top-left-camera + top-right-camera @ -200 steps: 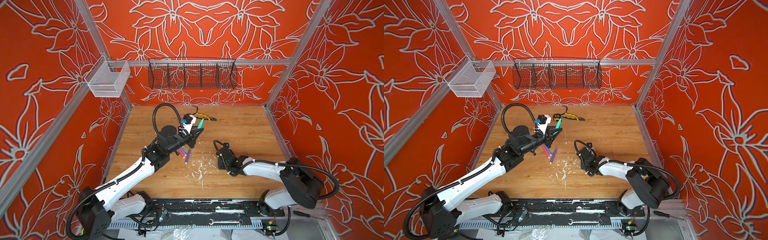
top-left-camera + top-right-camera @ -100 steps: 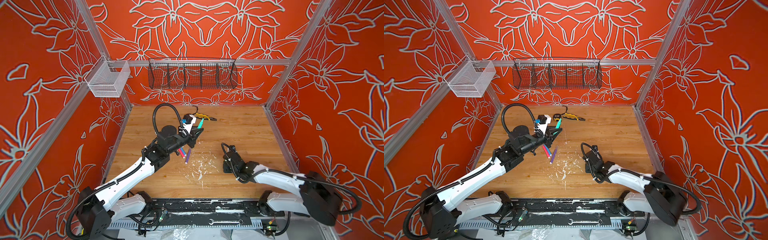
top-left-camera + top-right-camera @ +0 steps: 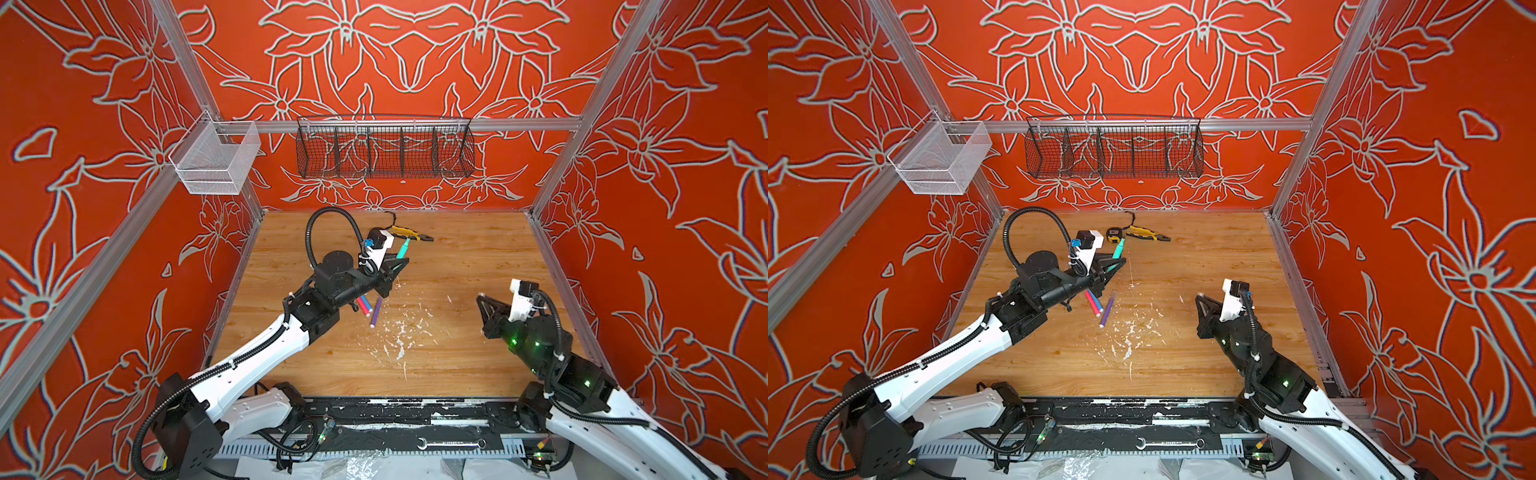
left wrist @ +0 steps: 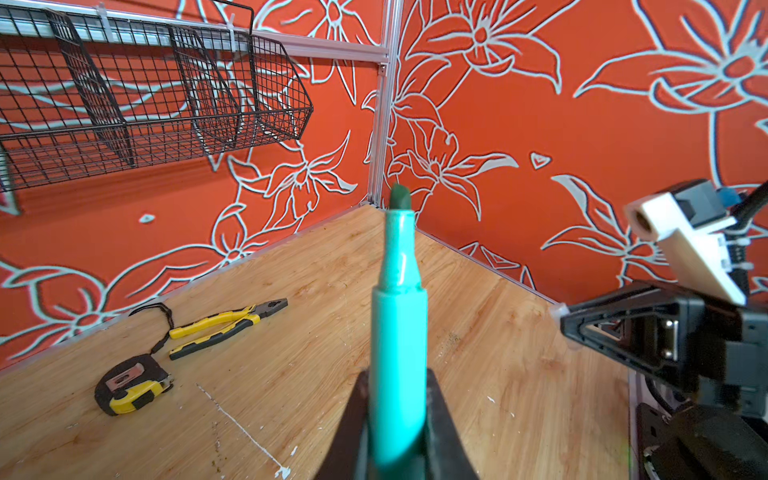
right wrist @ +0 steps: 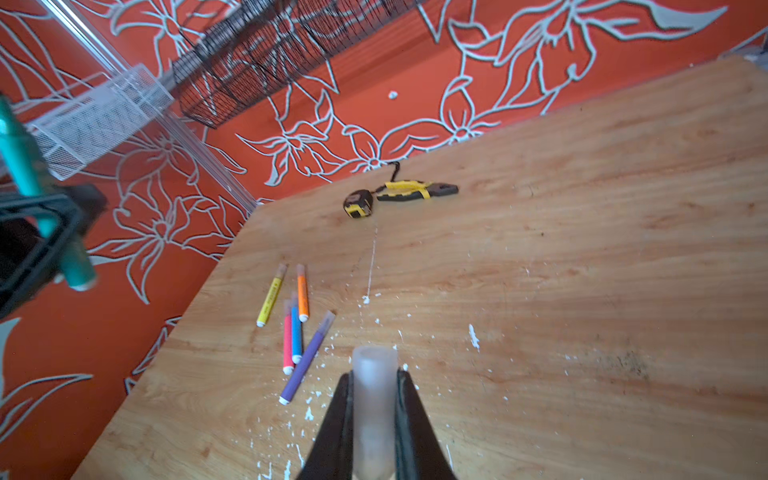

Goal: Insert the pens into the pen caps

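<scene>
Six pens, one loose cap: the left gripper (image 4: 397,395) is clamped on the green pen (image 4: 399,316), tip up and uncapped, held in the air close to the tape measure (image 3: 1113,235) in both top views. The right gripper (image 5: 375,386) pinches the only loose pen cap (image 5: 374,399) visible, a clear one. It is off the table (image 5: 582,249), well apart from the tape measure toward the robot's right.

The other five pens lie loose on the boards on the robot's side of the tape measure. The yellow pen (image 5: 271,297) and the orange pen (image 5: 302,293) are nearest to it. The pink-red pen (image 5: 287,340) and the blue pen (image 5: 296,332) touch side by side, and the purple pen (image 5: 309,357) is farthest from it. One pair of pliers (image 3: 1148,236) rests just beside the tape measure.

A second earlier the right arm was bent low over the white flecks (image 3: 1127,345). It has since risen and drawn back, carrying the cap farther from the tape measure. The left arm, its green pen and the five pens on the table have not moved.
</scene>
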Robot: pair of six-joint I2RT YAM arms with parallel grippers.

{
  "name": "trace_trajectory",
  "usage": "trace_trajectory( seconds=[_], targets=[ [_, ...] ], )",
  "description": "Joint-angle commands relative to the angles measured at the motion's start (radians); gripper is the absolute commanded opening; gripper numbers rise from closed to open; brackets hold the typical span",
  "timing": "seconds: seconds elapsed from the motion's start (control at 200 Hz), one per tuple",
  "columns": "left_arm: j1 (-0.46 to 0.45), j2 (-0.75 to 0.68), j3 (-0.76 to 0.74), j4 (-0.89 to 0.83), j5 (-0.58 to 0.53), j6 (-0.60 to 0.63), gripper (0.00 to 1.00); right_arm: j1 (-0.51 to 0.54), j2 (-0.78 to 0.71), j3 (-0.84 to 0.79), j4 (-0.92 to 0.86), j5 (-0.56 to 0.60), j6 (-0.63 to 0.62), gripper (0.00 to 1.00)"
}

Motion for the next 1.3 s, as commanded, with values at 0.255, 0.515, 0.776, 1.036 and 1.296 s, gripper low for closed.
trace_trajectory(
  seconds=[0.255,0.515,0.776,1.036,1.296],
  targets=[
    [-0.002,0.027,0.013,0.038,0.091,-0.038,0.00,0.001,0.228,0.253,0.286,-0.138,-0.101,0.00],
    [-0.002,0.028,0.008,0.047,0.102,-0.040,0.00,0.005,0.364,0.354,0.692,-0.351,-0.087,0.00],
    [-0.002,0.052,0.023,0.061,0.135,-0.063,0.00,0.005,0.360,0.213,0.848,-0.389,-0.111,0.00],
    [-0.002,0.035,0.010,0.091,0.213,-0.112,0.00,0.004,0.345,0.115,1.009,-0.419,-0.053,0.00],
    [-0.002,0.022,0.003,0.093,0.229,-0.121,0.00,0.004,0.464,0.119,1.095,-0.447,-0.021,0.00]
  ],
)
